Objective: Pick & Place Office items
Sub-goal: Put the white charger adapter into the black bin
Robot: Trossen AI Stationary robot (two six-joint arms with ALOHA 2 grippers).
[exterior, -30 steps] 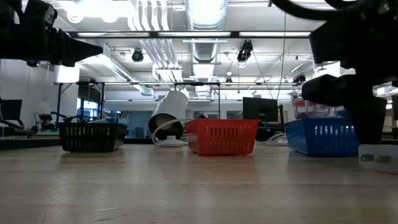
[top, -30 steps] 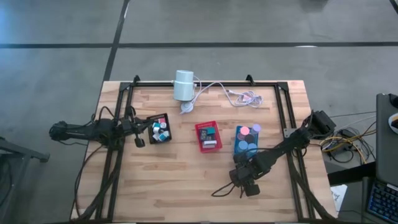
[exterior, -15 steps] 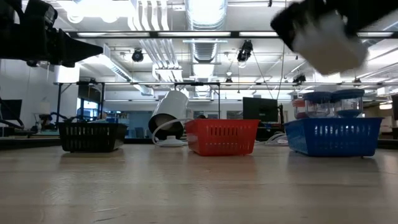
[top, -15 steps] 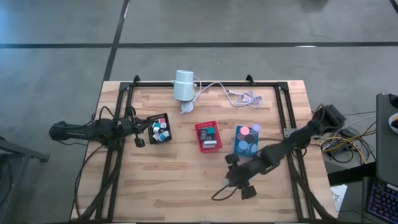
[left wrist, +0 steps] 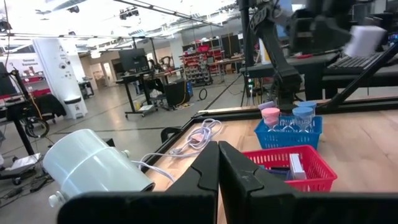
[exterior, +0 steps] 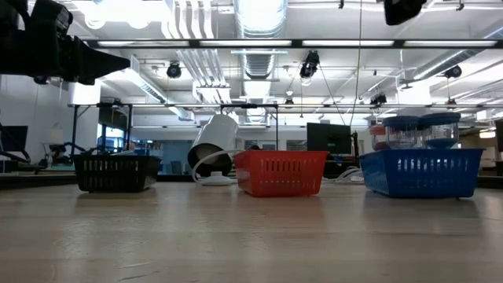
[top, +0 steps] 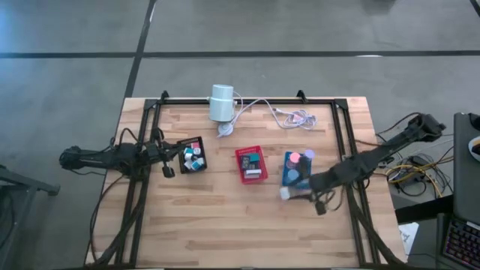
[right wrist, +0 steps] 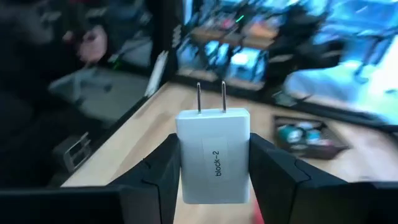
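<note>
My right gripper (top: 294, 193) hangs above the table just off the blue tray's (top: 288, 177) near left corner. It is shut on a white plug block (right wrist: 214, 165) with two metal prongs, labelled "block-2". Pink and lilac discs lie in the blue tray. The red tray (top: 250, 163) holds a few pieces, and the black tray (top: 192, 155) holds teal and white ones. My left gripper (top: 168, 171) waits shut by the black tray, at the table's left, holding nothing (left wrist: 217, 171). In the low view only the underside of my right gripper (exterior: 405, 8) shows, at the top. My right gripper pinches the white block by its two opposite narrow sides (right wrist: 184, 168) between its two fingers (right wrist: 158, 171), toward the end without prongs. The fingers come about level from the table's right. The block is lifted clear, labelled face showing, prongs (right wrist: 211, 96) pointing away from the gripper.
A white cylinder (top: 222, 103) lies at the far edge, its cables (top: 289, 115) trailing to the right. Black frame rails (top: 341, 135) run along the table's left, right and far sides. Bare wood stretches across the near half (top: 225, 225).
My right gripper has risen from near the table's front edge, carrying the white block up off the wood. It has drawn back toward the far and right side, next to the blue tray, and has tipped from pointing down to about level.
</note>
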